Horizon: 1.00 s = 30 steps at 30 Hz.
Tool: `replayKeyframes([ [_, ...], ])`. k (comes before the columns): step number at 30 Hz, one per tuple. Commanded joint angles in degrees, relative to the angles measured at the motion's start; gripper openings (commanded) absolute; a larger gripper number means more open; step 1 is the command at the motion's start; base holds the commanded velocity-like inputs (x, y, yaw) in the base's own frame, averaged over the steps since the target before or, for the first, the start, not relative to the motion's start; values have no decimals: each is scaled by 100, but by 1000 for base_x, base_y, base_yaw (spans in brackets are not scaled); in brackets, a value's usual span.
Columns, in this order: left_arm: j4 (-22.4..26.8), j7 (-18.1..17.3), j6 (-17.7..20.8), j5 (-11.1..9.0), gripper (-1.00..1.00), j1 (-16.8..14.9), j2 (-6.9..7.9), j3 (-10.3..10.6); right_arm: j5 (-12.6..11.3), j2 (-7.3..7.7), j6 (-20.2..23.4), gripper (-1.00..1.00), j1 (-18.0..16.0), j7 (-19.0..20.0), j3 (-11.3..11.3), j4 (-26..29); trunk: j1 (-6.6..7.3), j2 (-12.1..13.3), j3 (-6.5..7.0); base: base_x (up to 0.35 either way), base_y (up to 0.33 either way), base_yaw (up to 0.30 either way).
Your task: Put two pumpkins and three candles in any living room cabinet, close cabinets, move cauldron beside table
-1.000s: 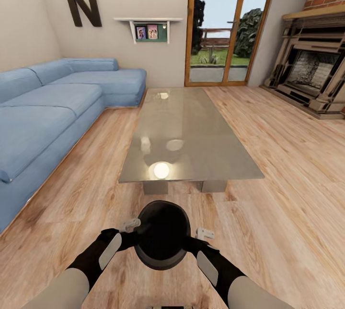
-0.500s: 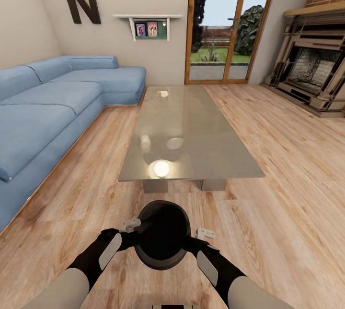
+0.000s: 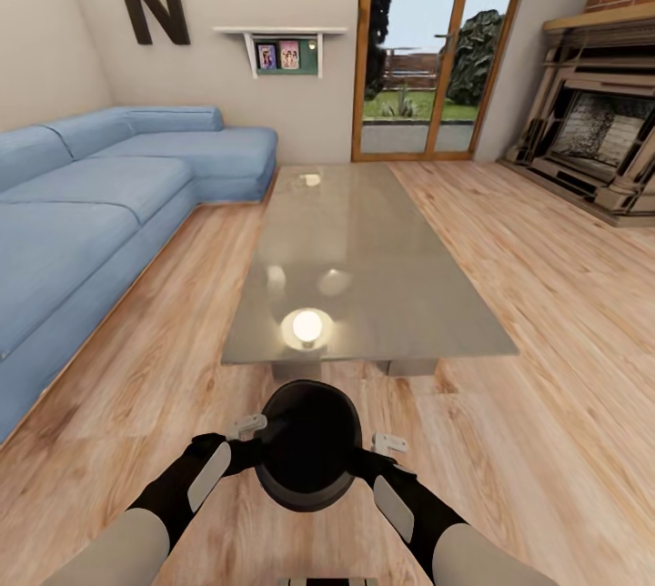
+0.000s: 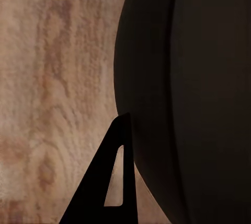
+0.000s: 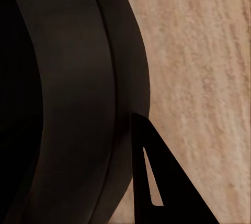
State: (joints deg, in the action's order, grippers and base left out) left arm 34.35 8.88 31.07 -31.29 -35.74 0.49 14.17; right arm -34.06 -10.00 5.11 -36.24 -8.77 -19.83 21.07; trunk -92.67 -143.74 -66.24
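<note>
Black cauldron [image 3: 307,459] between both grippers' fingers [image 4: 107,187]

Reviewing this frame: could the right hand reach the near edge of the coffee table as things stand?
Probably not freely. The right hand is pressed against the cauldron, sharing its hold with the left hand, and the coffee table lies ahead across bare floor.

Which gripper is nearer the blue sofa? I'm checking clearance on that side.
Left. The left gripper holds the cauldron on the side facing the blue sofa; the right gripper grips the cauldron's far side, away from the sofa.
</note>
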Motion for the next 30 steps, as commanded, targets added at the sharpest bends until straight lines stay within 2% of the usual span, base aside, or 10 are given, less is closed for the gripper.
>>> replayKeyframes([
  [1, 11, 35, 321, -255, -100, -3, 127, 24, 14, 0, 16, -100, -6, 270, -56, 35, -1, -2, -4, 261, 59, 0],
  [13, 11, 35, 321, -255, -100, -3, 130, 24, 15, 0, 16, -100, -6, 270, -56, 37, -1, -2, -4, 40, 8, 0],
  [22, 11, 35, 321, -255, -100, -3, 136, 24, 14, 0, 16, -100, -6, 270, -56, 38, -25, -14, -204, 0, 0, 0],
  [30, 11, 35, 321, -255, -100, -3, 136, 24, 18, 0, 16, -100, -6, 270, -56, 38, -25, -14, -204, 0, 0, 0],
])
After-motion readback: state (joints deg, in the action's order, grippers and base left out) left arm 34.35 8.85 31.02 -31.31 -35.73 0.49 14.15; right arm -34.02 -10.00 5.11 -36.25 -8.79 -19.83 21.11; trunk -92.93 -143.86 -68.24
